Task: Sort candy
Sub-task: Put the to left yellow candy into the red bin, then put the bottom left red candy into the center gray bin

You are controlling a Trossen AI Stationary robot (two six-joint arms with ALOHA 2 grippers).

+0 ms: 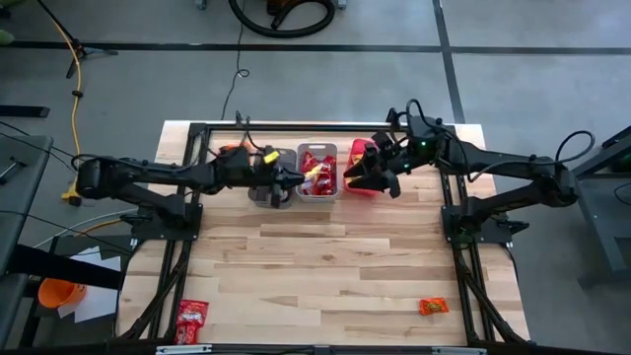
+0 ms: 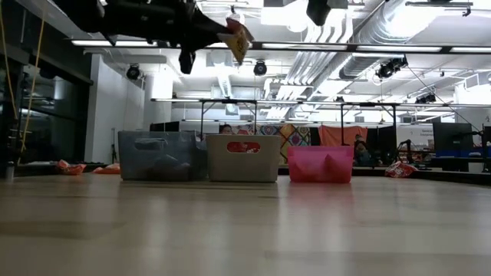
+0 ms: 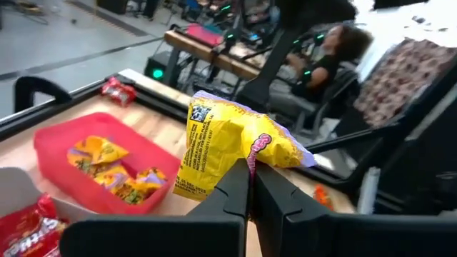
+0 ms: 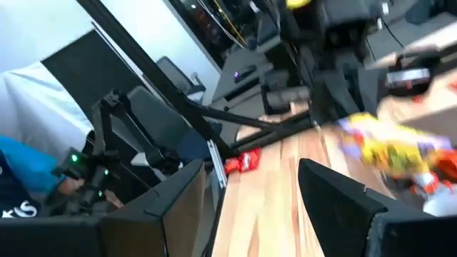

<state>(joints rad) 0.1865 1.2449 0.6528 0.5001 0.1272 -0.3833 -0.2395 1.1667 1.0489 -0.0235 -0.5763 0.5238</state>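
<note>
Wooden worktop (image 1: 325, 266) carries three bins in a row at its far edge. My left end effector (image 3: 251, 170) hangs above them, clenched on a yellow candy packet (image 3: 225, 146), raised so it clears the rims before dropping. Yellow sweets already fill the pink bin (image 3: 50, 146). My right end effector (image 4: 250, 193) hovers nearby, fingers spread, empty. Stray packets lie along the near edge.

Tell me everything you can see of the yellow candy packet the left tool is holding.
The yellow candy packet is a crinkled, shiny plastic wrapper with blue and pink print and a purple edge. The left tool pinches its lower edge, fingers shut, holding it upright in the air above the bins, beside the pink bin that holds similar yellow sweets. Nothing else touches it.
</note>
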